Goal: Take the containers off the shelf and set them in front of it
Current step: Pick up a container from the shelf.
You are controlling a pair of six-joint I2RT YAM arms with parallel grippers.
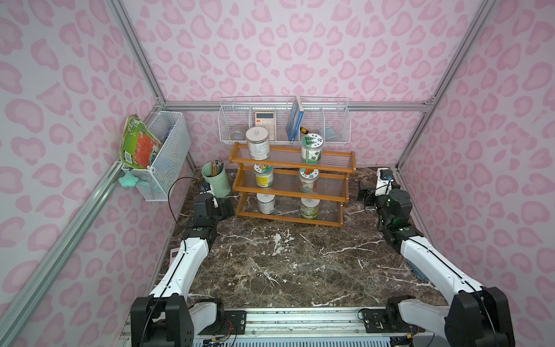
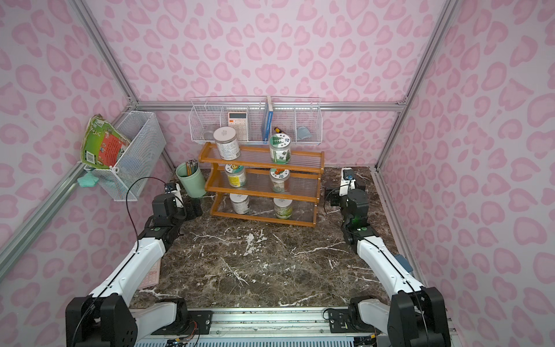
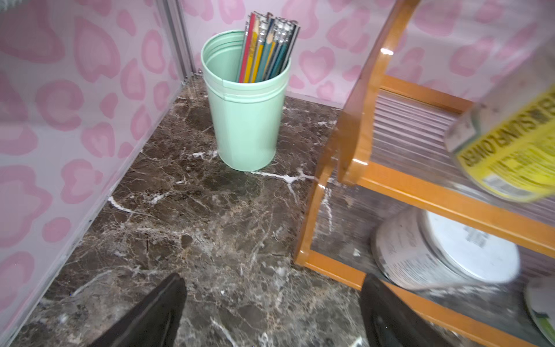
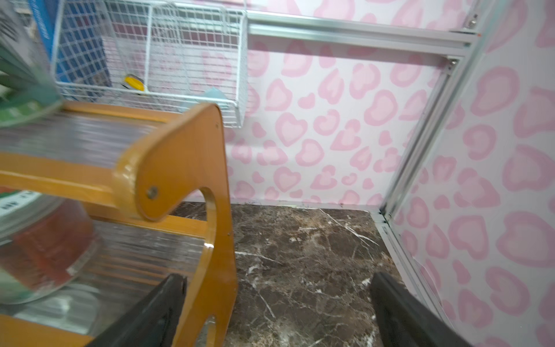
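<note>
Left gripper [image 3: 270,312] and right gripper [image 4: 279,315] are hanging wide open, empty. Containers [image 1: 257,147] are looking light, rigid, slick; grip mid-body under lid.

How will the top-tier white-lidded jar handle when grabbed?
White cylindrical white-lidded jar: taller than wide, on a ribbed tier of the orange wooden shelf, probably tippy. Smooth round wall may slip; tipped, it likely rolls.

Marble table [image 1: 285,264]: shelf [image 1: 285,165], pencil cup [image 1: 216,183], perhaps paper [image 2: 151,275].
</note>
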